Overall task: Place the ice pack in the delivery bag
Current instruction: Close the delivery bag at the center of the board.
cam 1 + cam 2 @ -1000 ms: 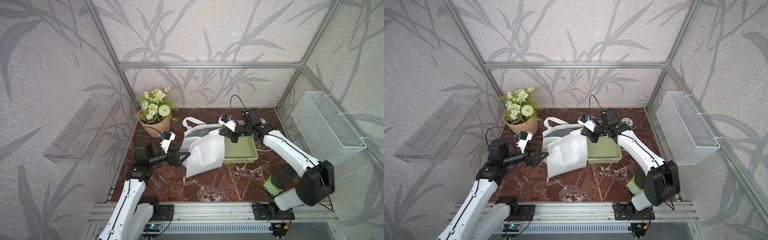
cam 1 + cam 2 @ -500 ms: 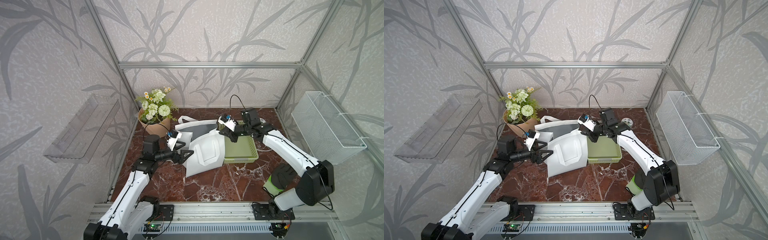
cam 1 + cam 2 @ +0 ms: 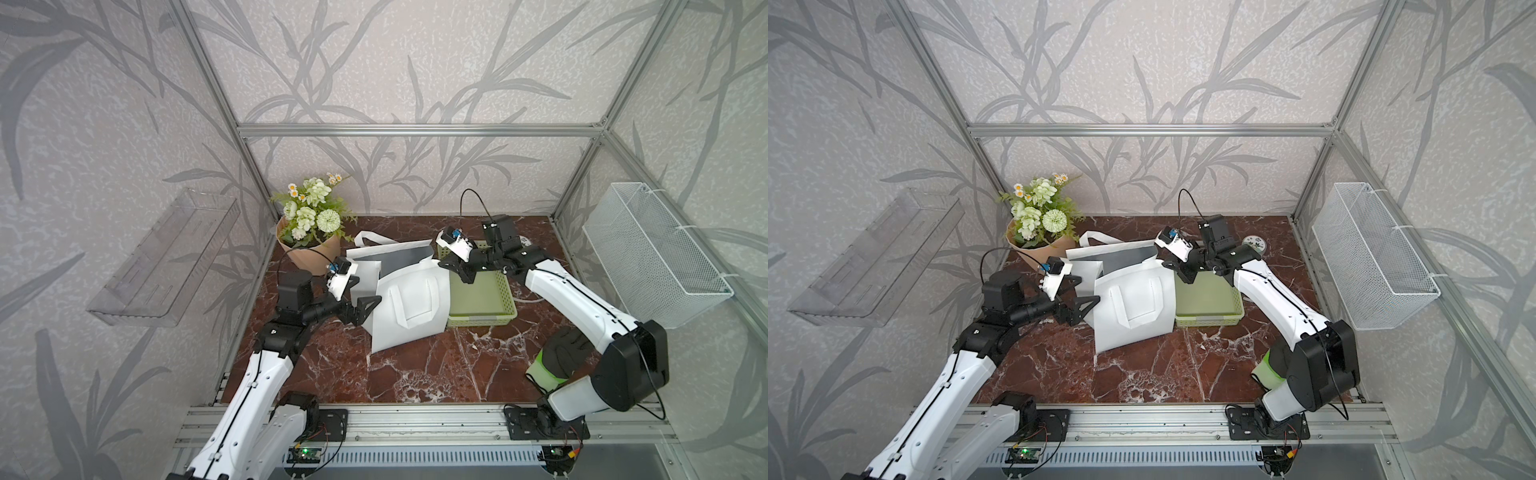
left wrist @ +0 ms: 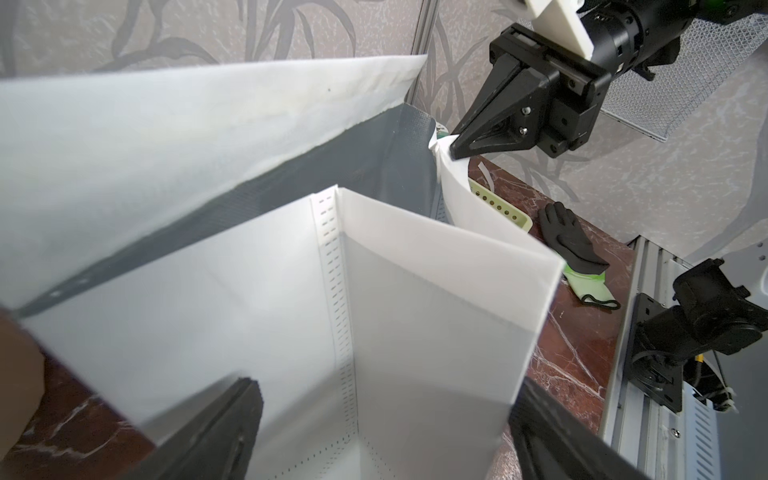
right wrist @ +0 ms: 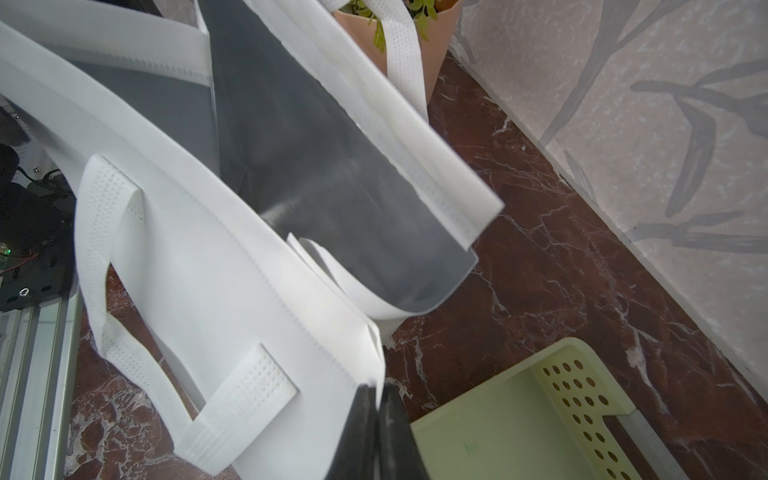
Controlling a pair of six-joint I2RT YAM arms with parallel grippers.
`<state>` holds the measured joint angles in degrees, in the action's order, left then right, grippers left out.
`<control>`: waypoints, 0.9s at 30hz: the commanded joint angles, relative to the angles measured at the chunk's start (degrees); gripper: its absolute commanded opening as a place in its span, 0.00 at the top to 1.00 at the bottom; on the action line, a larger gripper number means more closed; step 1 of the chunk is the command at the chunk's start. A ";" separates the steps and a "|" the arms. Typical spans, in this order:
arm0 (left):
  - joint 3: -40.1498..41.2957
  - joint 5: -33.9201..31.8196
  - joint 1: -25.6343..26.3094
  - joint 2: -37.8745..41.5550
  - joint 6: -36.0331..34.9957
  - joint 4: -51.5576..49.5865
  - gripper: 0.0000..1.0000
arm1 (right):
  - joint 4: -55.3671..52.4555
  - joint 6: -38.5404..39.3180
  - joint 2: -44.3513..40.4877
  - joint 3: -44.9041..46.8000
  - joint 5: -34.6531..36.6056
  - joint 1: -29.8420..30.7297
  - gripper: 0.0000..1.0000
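Beside the green tray (image 3: 482, 297), right hand (image 3: 448, 263) tight on the delivery bag (image 3: 409, 307) rim; left hand (image 3: 365, 290) wide open, empty.

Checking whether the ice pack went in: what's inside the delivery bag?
Inside the delivery bag, only grey foil lining and a curled white strip show. No ice pack visible; the bag's front panel hides its bottom.

- Both your top views look steeply down from the front, taking in the whole table (image 3: 415, 374).
- Your wrist views sit close; both catch the delivery bag (image 4: 249, 299).
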<state>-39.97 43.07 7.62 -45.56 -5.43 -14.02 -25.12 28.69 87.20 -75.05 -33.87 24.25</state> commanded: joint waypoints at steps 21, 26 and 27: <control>4.80 9.66 -16.55 1.20 6.00 5.41 0.00 | 0.01 -0.87 0.78 -2.83 4.60 3.61 0.94; 5.23 12.80 -17.37 -2.24 8.87 12.27 0.00 | 0.09 -1.44 1.15 -3.10 5.51 3.70 0.94; 4.93 13.29 -17.38 -2.88 8.61 12.83 0.00 | 0.07 -1.44 1.22 -3.18 5.84 3.70 0.94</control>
<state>-34.48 52.86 -9.30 -47.53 1.56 -7.05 -24.36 27.86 87.46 -76.44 -29.71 27.86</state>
